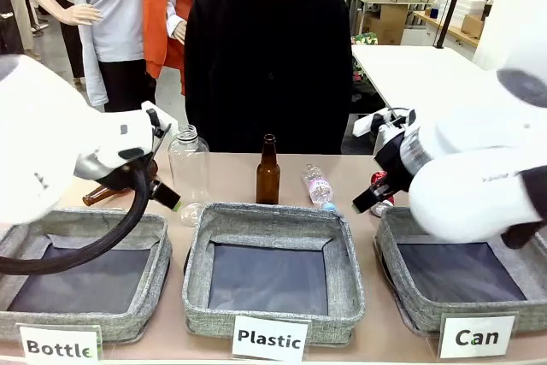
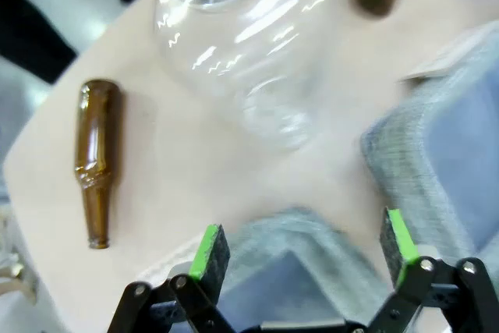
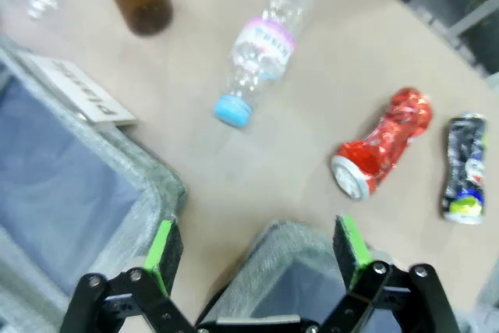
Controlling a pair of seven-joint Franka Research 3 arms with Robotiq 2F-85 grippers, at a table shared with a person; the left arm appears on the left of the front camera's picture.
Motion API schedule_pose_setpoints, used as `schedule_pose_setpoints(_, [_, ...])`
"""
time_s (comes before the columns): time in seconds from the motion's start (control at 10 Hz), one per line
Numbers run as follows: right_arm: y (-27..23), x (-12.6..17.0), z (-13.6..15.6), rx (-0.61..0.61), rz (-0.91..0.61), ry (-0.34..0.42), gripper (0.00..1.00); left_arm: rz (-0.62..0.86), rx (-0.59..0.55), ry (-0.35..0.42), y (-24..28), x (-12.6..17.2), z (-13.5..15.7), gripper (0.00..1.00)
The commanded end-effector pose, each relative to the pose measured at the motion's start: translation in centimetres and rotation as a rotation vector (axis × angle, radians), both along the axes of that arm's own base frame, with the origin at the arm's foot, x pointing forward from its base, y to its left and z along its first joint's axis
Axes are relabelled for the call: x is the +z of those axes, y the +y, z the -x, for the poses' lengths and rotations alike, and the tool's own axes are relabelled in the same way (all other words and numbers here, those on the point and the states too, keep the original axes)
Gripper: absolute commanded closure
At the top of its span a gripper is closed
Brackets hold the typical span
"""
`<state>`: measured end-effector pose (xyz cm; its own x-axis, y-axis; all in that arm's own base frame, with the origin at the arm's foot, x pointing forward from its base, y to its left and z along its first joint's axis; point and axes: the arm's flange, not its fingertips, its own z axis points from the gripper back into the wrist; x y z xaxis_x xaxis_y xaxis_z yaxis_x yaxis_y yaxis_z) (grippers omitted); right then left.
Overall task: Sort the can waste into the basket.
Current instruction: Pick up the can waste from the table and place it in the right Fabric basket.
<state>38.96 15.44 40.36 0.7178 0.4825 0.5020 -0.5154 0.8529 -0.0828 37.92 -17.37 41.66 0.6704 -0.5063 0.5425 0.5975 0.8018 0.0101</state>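
The pale, smooth table (image 1: 231, 173) carries three soft grey woven baskets. The basket (image 1: 397, 284) tagged "Can" sits at the robot's right, its dark liner bare and its floppy rim likely to give if bumped.

The right gripper (image 3: 257, 243) hangs over that basket's far rim with its jaws spread wide and nothing between the green pads (image 3: 165, 243). The left gripper (image 2: 304, 247) is just as wide and empty, above a basket corner near a big clear bottle (image 2: 234, 44) and a brown bottle (image 2: 95, 157) lying on its side.

The red can (image 3: 382, 142) lies on its side on the table beyond the Can basket. It is shiny thin metal, crushed and creased, with its round silver end turned towards the basket. The smaller-looking blue can (image 3: 465, 165) lies just beside it, apart from it, flattened and kinked.

Both should be very light and easy to dent, slick on the glossy faces but ridged where crumpled. A pinch across the narrow crushed middle looks safest, and gentle pressure is enough, since a hard squeeze would only fold them further
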Motion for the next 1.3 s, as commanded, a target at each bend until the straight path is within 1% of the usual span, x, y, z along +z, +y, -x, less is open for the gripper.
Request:
schedule_pose_setpoints(0.0, [-2.5, 7.3, 3.1, -0.108, -0.202, 0.074, 0.0, 0.124, -0.055, 0.111, 3.3, 5.8, 2.8, 0.0])
schedule_pose_setpoints(0.1, [-4.1, 9.9, 5.0, -0.072, -0.329, 0.136, 0.0, 0.156, -0.084, 0.138, 4.7, 7.3, 4.6, 0.0])
schedule_pose_setpoints(0.2, [-6.7, 11.6, 6.6, -0.081, -0.434, 0.157, 0.0, 0.251, -0.167, 0.189, 7.1, 8.5, 6.2, 0.0])
schedule_pose_setpoints(0.3, [-9.3, 12.7, 7.9, -0.066, -0.561, 0.177, 0.0, 0.35, -0.204, 0.215, 9.8, 9.4, 7.8, 0.0])
schedule_pose_setpoints(0.4, [-12.2, 13.3, 8.9, -0.086, -0.675, 0.181, 0.0, 0.45, -0.175, 0.206, 13.1, 10.1, 8.7, 0.0])
schedule_pose_setpoints(0.5, [-15.0, 13.4, 9.7, -0.102, -0.775, 0.173, 0.0, 0.546, -0.094, 0.189, 16.9, 10.5, 9.0, 0.0])
schedule_pose_setpoints(0.6, [-17.8, 12.9, 11.0, -0.151, -0.851, 0.15, 0.0, 0.684, -0.031, 0.179, 21.3, 9.9, 8.9, 0.0])
schedule_pose_setpoints(0.7, [-20.3, 11.9, 11.8, -0.165, -0.937, 0.118, 0.0, 0.823, 0.047, 0.146, 24.4, 9.1, 9.3, 0.0])
schedule_pose_setpoints(0.8, [-23.1, 10.7, 12.5, -0.195, -1.018, 0.104, 0.0, 0.99, 0.135, 0.133, 27.4, 7.9, 9.6, 0.0])
schedule_pose_setpoints(0.9, [-26.3, 9.2, 13.6, -0.25, -1.134, 0.061, 0.0, 1.101, 0.218, 0.136, 29.1, 6.1, 9.8, 0.0])
schedule_pose_setpoints(1.0, [-29.3, 7.4, 14.7, -0.338, -1.233, 0.015, 0.0, 1.176, 0.28, 0.146, 30.5, 4.4, 9.6, 0.0])
schedule_pose_setpoints(1.1, [-31.2, 5.8, 15.2, -0.408, -1.276, 0.006, 0.0, 1.281, 0.333, 0.139, 31.7, 2.6, 9.5, 0.0])
schedule_pose_setpoints(1.2, [-32.5, 4.4, 15.4, -0.47, -1.3, 0.012, 0.0, 1.349, 0.375, 0.152, 31.3, 1.2, 9.3, 0.0])
